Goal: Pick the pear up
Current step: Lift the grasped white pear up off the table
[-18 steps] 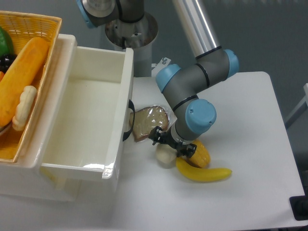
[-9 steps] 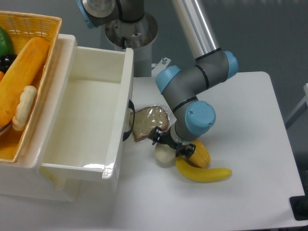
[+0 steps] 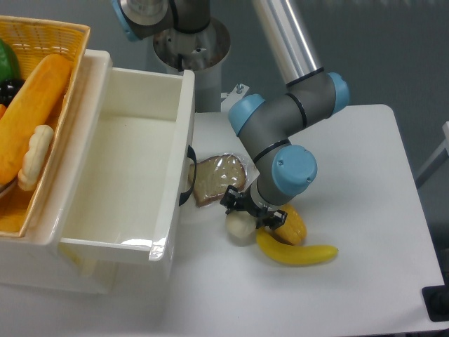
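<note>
The pear [image 3: 238, 227] is a small cream-white, egg-shaped fruit lying on the white table, just left of the yellow banana [image 3: 298, 253] and the yellow-orange lumpy fruit [image 3: 292, 224]. My gripper [image 3: 250, 214] hangs right over the pear's top right, its black fingers low and close around it. The jaws are closing, but I cannot tell whether they touch the pear.
A wrapped slice of bread [image 3: 218, 178] lies just behind the pear. A large white bin [image 3: 179, 165] stands to the left, with a wicker basket [image 3: 66, 42] of food beyond it. The table's front edge [image 3: 295, 328] is near.
The gripper has stayed over the pear. The pear, banana and lumpy fruit have stayed where they were.
</note>
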Controlling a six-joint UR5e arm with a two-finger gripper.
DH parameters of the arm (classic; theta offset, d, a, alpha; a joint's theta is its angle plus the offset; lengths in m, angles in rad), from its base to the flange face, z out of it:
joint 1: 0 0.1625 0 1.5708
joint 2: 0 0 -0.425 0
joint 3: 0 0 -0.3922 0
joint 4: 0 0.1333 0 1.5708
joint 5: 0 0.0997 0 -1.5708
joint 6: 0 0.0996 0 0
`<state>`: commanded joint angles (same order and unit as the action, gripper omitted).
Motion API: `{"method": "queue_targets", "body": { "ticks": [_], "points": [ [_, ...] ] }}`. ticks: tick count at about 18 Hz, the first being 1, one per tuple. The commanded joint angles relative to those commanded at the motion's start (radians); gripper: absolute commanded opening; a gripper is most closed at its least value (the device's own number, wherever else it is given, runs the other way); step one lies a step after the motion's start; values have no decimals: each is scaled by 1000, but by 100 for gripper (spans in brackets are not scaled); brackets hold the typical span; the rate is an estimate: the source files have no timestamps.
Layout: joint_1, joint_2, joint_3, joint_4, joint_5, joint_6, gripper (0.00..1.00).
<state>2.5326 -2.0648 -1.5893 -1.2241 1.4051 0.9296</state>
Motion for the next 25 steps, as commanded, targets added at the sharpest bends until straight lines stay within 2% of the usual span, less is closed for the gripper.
{"method": "queue_targets", "body": {
  "ticks": [3,5,16,25],
  "points": [
    [9,26,25,-3,0,17,44],
    [18,46,35,-5,0,73,44],
    [112,153,14,-11,-3,330,44],
    [126,164,-3,-11,-3,370,44]
  ]
}}
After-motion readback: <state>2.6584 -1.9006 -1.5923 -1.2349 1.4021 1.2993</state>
